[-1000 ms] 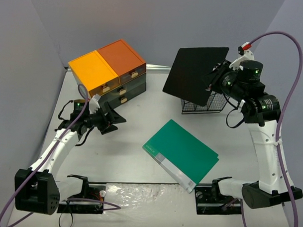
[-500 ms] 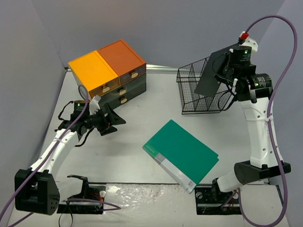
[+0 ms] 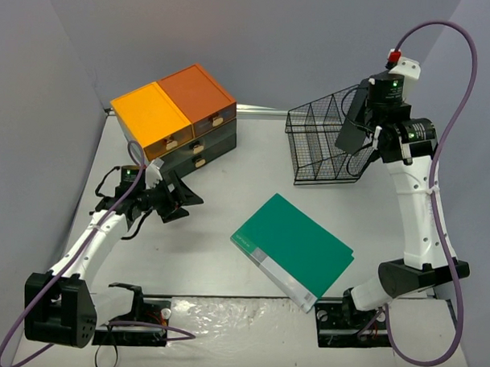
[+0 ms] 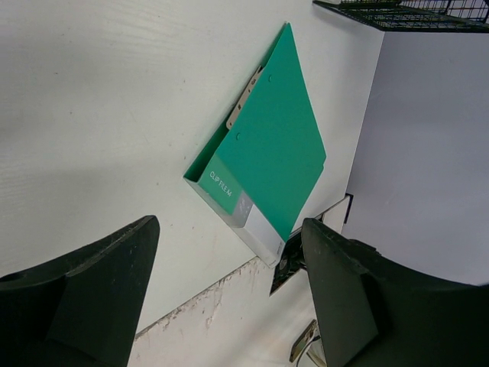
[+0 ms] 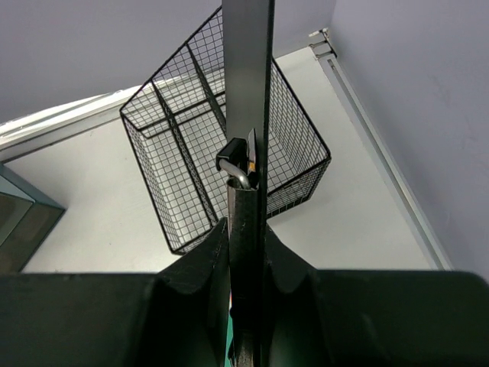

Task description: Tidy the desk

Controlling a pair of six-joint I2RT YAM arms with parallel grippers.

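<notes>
The large flat matte white rectangular desk [image 3: 202, 262] fills the floor of the scene, reaching from the arm bases back to the grey walls. Nearest on it lies a flat green plastic clip file [image 3: 295, 248] with a pale label strip along its spine, turned at an angle, one corner close to the front edge by the right arm's base. Farther back and to the left, the left gripper [image 3: 188, 206] hangs over bare tabletop, pointed towards the file but well apart from it; its black fingers [image 4: 84, 283] are spread wide with nothing between them. Behind it, at the far left corner, sits a dark green drawer chest with orange tops [image 3: 175, 108]. At the far right stands a black wire basket [image 3: 319, 150] divided into compartments. Above its right side the right gripper [image 3: 362, 127] is clamped tight on a thin black flat board with a metal clip [image 3: 352, 127], held edge-on and tilted; whether the board touches the wire cannot be told.
</notes>
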